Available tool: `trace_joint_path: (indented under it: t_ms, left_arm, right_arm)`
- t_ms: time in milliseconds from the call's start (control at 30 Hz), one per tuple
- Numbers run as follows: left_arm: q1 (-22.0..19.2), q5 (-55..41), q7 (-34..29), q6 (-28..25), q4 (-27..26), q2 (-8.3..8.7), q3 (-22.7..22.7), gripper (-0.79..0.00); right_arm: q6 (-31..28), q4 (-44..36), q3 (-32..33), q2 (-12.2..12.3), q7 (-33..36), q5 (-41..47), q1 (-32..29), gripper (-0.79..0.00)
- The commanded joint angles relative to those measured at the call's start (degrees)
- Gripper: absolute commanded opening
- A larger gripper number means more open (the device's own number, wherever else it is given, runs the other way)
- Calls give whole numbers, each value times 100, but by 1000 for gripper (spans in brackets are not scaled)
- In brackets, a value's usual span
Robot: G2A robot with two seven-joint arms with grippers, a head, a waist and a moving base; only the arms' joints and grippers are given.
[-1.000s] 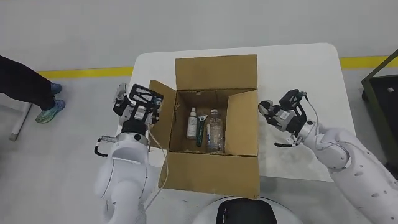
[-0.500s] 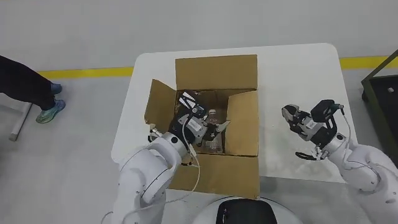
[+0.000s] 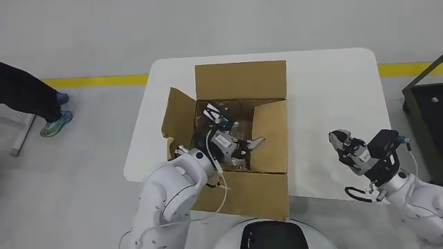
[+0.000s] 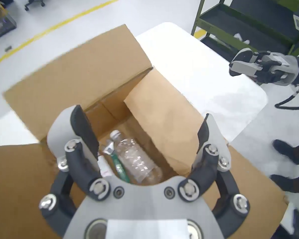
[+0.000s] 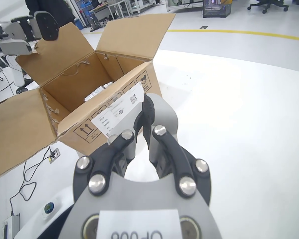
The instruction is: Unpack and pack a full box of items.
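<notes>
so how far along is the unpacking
Done: the box stands open. In hand: the left tool, open and empty, is over its inside. Left: the clear bottle, green tube and white bottle all lie inside. The right tool is shut, beside the box.

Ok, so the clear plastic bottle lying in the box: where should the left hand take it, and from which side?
Probably across the mid-body, straight down from above. The clear bottle lies on its side on the floor of the box, walls all round, below the open left hand. A green tube lies close alongside, leaving little finger room there.
</notes>
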Motion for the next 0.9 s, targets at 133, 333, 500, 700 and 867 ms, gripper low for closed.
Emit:
trace_joint_path:
  t_ms: [133, 333, 500, 700, 867]
  left_arm:
    - [-189, -3066, 146, 878, 889, -50, -48, 0]
    - [-323, -3433, -358, 1244, 1563, 2, -88, 0]
    - [-250, -3420, -432, 1340, 1841, 46, -24, 0]
    - [-197, -3267, -419, 1431, 2011, 84, 104, 0]
    - [-72, -3792, -136, 1656, 2104, 78, 115, 0]
  right_arm:
    - [-71, -115, 22, -7, -32, 10, -152, -785]
    - [-105, -37, -93, -23, -75, -39, -188, -785]
    - [-114, 8, -251, -39, -77, -146, -155, -785]
    - [-125, 125, -385, -54, -67, -169, -78, -785]
    - [-173, 243, -577, -74, -46, -77, -5, -785]
